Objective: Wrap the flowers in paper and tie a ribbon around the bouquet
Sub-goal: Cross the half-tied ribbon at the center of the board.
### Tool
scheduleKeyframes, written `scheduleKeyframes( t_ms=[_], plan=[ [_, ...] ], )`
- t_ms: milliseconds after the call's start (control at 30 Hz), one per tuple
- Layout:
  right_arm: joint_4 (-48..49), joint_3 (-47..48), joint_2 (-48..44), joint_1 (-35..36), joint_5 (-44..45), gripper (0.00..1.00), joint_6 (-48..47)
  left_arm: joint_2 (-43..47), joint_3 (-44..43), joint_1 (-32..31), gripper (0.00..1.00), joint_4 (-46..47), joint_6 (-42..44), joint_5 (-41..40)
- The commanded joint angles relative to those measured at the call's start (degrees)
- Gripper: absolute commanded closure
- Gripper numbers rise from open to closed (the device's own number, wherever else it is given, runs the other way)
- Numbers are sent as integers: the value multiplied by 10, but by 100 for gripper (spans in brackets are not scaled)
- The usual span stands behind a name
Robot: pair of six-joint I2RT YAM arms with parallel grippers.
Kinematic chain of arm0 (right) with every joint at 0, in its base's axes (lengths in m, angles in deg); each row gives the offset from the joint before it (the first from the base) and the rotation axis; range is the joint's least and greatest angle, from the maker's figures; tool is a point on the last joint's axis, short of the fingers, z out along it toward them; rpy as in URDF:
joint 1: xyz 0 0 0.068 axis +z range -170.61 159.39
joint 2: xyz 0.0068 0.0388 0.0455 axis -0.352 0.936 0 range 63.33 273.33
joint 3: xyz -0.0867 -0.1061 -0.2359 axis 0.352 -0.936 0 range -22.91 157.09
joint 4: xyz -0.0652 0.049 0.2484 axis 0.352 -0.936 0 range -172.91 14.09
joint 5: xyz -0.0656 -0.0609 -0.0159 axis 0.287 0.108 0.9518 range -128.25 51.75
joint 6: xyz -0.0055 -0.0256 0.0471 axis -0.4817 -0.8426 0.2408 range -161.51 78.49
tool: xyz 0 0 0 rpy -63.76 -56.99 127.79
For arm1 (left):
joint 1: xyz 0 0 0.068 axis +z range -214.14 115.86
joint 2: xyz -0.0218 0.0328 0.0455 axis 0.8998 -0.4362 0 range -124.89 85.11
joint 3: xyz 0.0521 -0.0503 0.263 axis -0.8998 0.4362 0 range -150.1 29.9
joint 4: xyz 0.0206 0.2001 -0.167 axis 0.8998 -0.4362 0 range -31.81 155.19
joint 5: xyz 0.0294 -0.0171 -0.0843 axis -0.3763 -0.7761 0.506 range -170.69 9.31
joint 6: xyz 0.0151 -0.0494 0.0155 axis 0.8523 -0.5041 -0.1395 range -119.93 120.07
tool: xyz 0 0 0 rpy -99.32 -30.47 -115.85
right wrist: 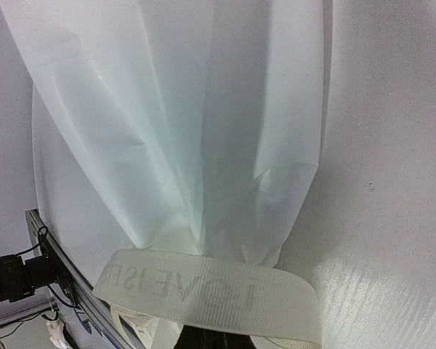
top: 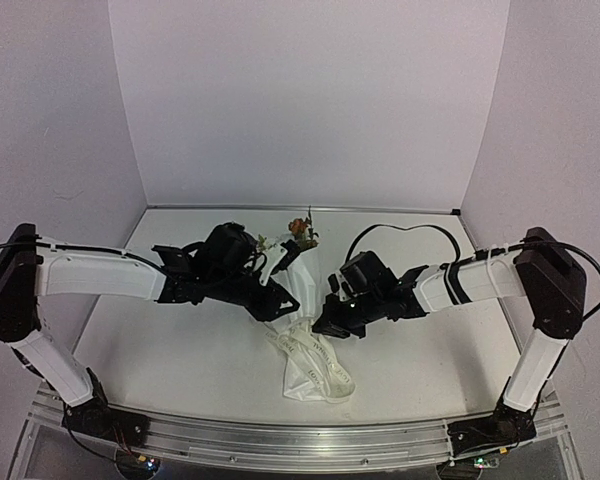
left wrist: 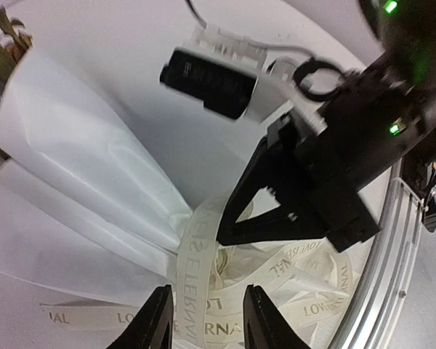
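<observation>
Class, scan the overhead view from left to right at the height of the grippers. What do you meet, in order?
Left arm's white forearm → black left gripper → white translucent paper wrap → black right gripper → right arm's white forearm.

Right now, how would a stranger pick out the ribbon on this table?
On the white table, between the left arm and the right arm, lies a cone of white paper. Looped at its narrow near end is the ribbon: a cream band, the only thing there with dark printed lettering.
</observation>
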Motion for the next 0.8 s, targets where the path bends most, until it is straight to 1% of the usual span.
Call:
scheduleKeyframes(
  t_ms=[0, 200, 367, 533, 567, 767],
  plan=[
    [18, 0, -20, 2, 1, 100, -6, -39, -26, -3, 64, -43, -8, 26],
    [20, -2, -21, 2, 2, 100, -7, -70, -40, -2, 63, -47, -7, 37],
    [19, -1, -21, 3, 3, 100, -9, -88, -57, -2, 67, -53, -3, 26],
    [19, 0, -21, 3, 3, 100, -10, -99, -65, -2, 78, -59, 3, 11],
    [19, 0, -22, 4, 3, 100, -10, -101, -67, -2, 82, -60, 4, 10],
    [19, 3, -21, 4, 2, 100, -11, -102, -75, -2, 97, -63, 14, 17]
  ],
)
